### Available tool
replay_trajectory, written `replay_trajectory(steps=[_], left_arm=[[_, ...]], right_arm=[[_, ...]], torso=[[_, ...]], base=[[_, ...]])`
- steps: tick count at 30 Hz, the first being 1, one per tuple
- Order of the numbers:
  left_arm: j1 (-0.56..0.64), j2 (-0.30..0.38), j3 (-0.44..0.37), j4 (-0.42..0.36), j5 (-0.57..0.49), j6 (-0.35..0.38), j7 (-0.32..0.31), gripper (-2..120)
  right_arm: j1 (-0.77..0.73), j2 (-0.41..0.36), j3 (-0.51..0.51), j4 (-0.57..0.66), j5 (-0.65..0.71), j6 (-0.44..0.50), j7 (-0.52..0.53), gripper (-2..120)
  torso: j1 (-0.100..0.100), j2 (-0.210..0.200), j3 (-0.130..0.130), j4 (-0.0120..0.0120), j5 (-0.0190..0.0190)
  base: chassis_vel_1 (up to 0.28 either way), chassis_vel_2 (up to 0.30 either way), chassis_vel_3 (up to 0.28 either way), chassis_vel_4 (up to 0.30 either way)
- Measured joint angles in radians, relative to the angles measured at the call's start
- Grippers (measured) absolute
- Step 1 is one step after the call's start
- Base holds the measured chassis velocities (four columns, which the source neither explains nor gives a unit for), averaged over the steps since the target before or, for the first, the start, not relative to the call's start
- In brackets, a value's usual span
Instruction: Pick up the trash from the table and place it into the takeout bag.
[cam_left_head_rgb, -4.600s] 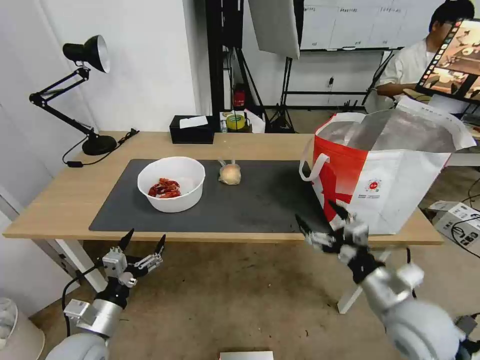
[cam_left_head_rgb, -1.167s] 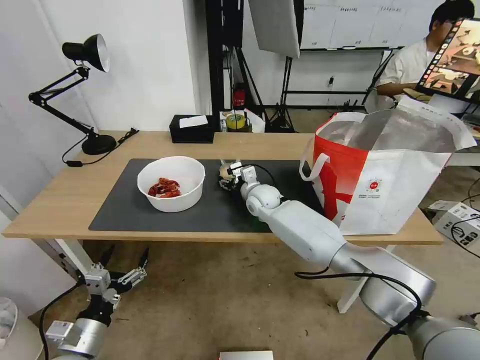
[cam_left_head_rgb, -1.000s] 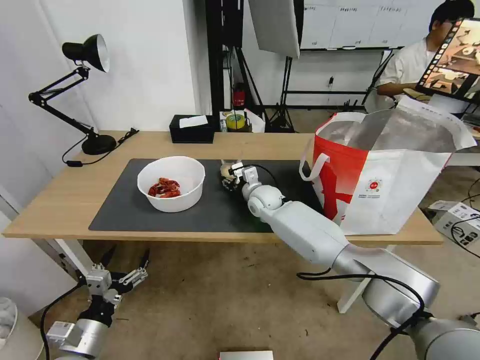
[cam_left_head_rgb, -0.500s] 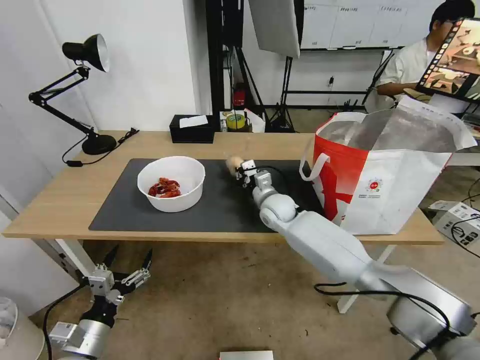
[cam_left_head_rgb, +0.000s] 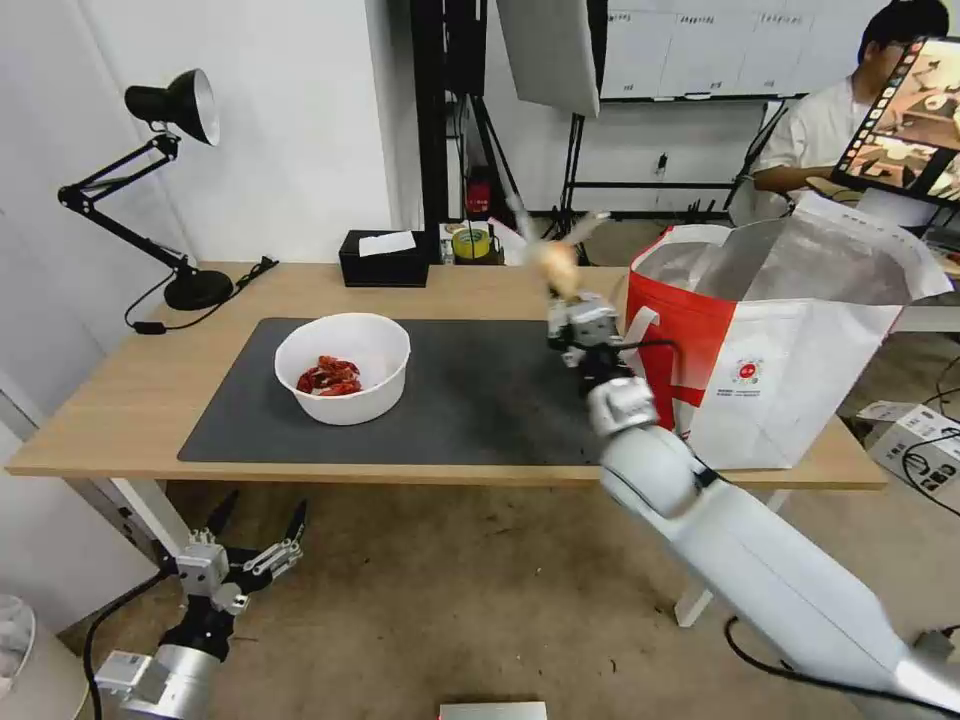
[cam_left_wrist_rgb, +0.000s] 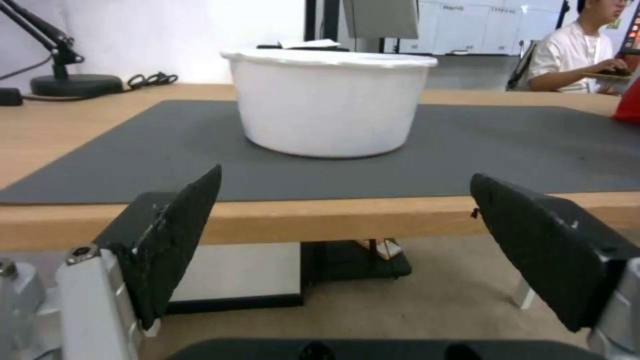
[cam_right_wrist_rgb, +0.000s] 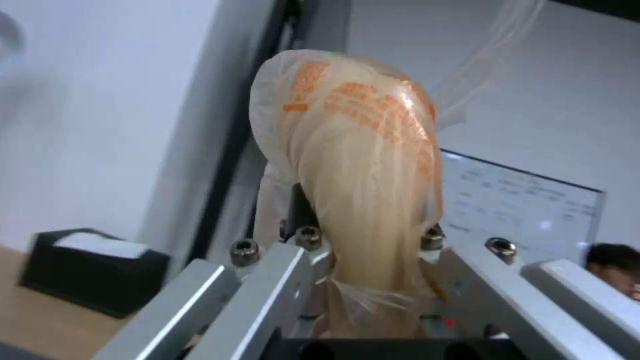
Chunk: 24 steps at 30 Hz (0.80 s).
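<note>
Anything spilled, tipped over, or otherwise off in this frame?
Nothing stands out. The white bowl sits upright on the mat, the takeout bag stands open, and the right gripper holds the small clear bag aloft beside it. The left gripper waits open below the table edge.

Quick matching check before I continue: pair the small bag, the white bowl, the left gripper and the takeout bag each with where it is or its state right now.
1. small clear bag
2. white bowl
3. left gripper
4. takeout bag

A. open, below the table edge
B. standing at the table's right end
C. on the grey mat
D. clamped in the right gripper, lifted off the table

Pairs: 1-D, 2-C, 3-A, 4-B
</note>
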Motion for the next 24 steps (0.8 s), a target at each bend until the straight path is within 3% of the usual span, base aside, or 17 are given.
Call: replay_trajectory(steps=[4, 7, 8, 11, 17, 24], left_arm=[[-0.002, -0.006, 0.017, -0.003, 0.011, 0.000, 0.000, 100], [-0.007, -0.008, 0.042, -0.010, 0.025, 0.001, 0.000, 100], [-0.007, -0.008, 0.042, -0.010, 0.025, 0.001, 0.000, 100], [-0.010, -0.008, 0.061, -0.010, 0.041, 0.003, -0.001, 100], [-0.010, -0.004, 0.079, -0.012, 0.055, 0.003, -0.002, 100], [-0.012, 0.002, 0.086, -0.018, 0.056, 0.003, -0.002, 100]], right_arm=[[-0.032, -0.056, 0.078, 0.072, 0.067, -0.061, 0.046, 8], [-0.041, -0.145, 0.171, 0.139, 0.230, -0.150, 0.114, 7], [-0.041, -0.145, 0.171, 0.139, 0.230, -0.150, 0.114, 7], [-0.018, -0.210, 0.217, 0.169, 0.421, -0.237, 0.206, 7], [0.001, -0.253, 0.248, 0.146, 0.620, -0.298, 0.303, 7], [-0.009, -0.250, 0.254, 0.120, 0.666, -0.306, 0.316, 7]], torso=[[0.000, 0.000, 0.000, -0.0001, -0.0004], [0.000, 0.000, 0.000, -0.0001, -0.0003], [0.000, 0.000, 0.000, -0.0001, -0.0003], [0.000, 0.000, 0.000, 0.0000, -0.0006], [0.000, 0.000, 0.000, 0.0001, -0.0002], [0.000, 0.000, 0.000, 0.0001, -0.0004]], base=[[0.000, 0.000, 0.000, 0.000], [0.000, 0.000, 0.000, 0.000], [0.000, 0.000, 0.000, 0.000], [0.000, 0.000, 0.000, 0.000], [0.000, 0.000, 0.000, 0.000], [0.000, 0.000, 0.000, 0.000]])
